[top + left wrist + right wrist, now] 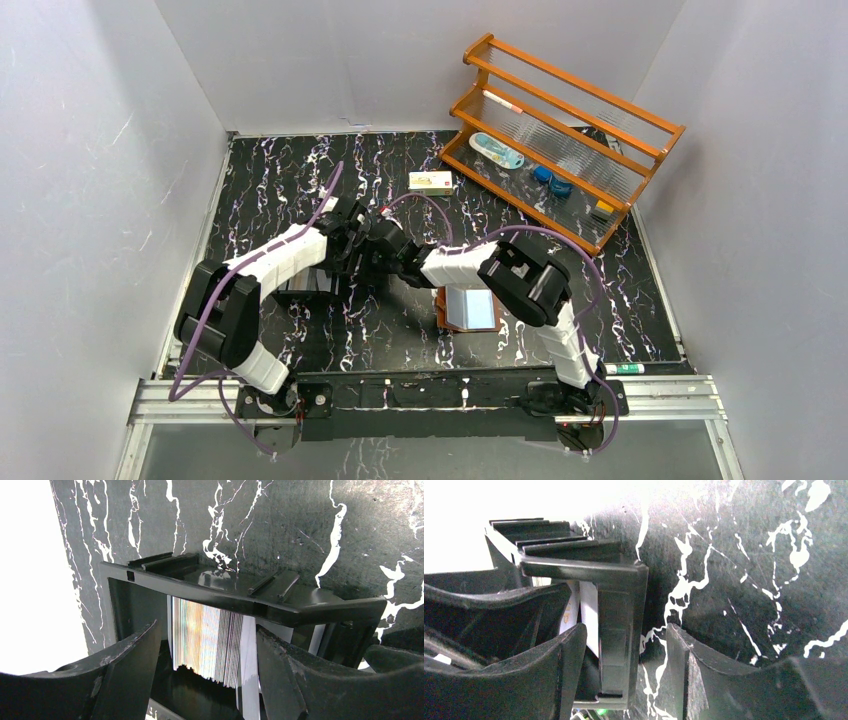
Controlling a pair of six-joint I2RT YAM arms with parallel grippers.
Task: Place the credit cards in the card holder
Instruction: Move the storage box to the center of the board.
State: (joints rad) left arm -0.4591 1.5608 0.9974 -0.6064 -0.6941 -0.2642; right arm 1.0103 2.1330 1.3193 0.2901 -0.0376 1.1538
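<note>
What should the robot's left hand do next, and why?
I'd guess: close the left fingers on one of the cards. The fingers hang open on either side of them as they stand in the black tray, while the right fingers straddle the tray's wall. The card holder lies open nearby.

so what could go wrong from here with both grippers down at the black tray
1. The right gripper is open astride the wall of the tray, not around a card; closing there would likely grab or drag the tray.
2. The left gripper is open over cards that sit close together; it may pinch two at once, or slip off.
3. Both grippers crowd the same tray, so the arms could bump each other.
</note>
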